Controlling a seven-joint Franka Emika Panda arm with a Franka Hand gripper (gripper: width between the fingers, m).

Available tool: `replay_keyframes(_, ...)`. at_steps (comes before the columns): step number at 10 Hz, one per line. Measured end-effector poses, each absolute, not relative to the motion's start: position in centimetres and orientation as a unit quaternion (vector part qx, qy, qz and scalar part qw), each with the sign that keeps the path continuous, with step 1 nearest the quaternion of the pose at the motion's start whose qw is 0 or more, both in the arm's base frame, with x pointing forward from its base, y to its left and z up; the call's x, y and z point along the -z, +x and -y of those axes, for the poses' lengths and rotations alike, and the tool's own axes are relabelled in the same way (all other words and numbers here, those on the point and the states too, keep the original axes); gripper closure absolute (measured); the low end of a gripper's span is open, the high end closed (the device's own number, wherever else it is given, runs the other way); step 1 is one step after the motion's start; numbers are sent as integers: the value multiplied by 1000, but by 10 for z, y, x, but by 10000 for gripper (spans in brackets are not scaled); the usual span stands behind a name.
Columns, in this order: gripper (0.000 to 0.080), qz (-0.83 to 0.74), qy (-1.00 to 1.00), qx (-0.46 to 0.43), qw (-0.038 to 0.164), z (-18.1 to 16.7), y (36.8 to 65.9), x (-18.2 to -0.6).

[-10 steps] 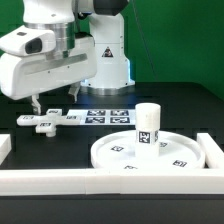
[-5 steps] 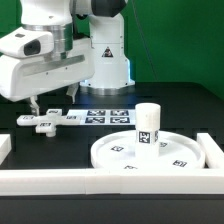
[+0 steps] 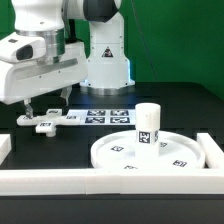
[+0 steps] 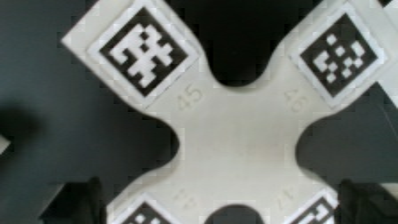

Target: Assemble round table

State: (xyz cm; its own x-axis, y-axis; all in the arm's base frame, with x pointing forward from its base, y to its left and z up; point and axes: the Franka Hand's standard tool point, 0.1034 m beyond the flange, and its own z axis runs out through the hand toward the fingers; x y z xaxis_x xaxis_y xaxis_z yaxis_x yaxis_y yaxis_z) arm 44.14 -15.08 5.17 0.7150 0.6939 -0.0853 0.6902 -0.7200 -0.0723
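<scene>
1. One step is in hand, by my read: picking up the foot piece (image 3: 48, 124). It lies flat on the counter (image 3: 185, 110) at 9 o'clock in the exterior view, and the tool (image 3: 42, 110) hangs directly over it.
2. Tool is wide. In the wrist view the fingers (image 4: 71, 203) stand apart on either side of the cross's lower arms. Can't tell whether the pads touch the part.
3. Disc (image 3: 112, 156) sits at 4 o'clock with the leg (image 3: 148, 125) upright near its middle. Can't tell whether the leg is fully seated.
4. Next move, my judgement: drop the last bit, close across the narrow waist and lift level. Then carry toward 4 o'clock, centre the foot over the leg top and mate it.
5. Around: the marker board (image 3: 105, 116) lies flat just beside the foot's 3 o'clock arm, between foot and disc. The border wall (image 3: 60, 180) runs along 6 o'clock and turns up past the disc at 3 o'clock.
6. In the way: only the leg's height, so the carry must clear its top. An off-centre grip would probably tilt the cross.
</scene>
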Motion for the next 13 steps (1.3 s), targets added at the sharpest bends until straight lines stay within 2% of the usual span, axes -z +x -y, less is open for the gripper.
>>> replay_keyframes(8,150,374,-925,-62,22,149,431,-39)
replay_keyframes(13,150,374,-925,-64,23,148,430,-36)
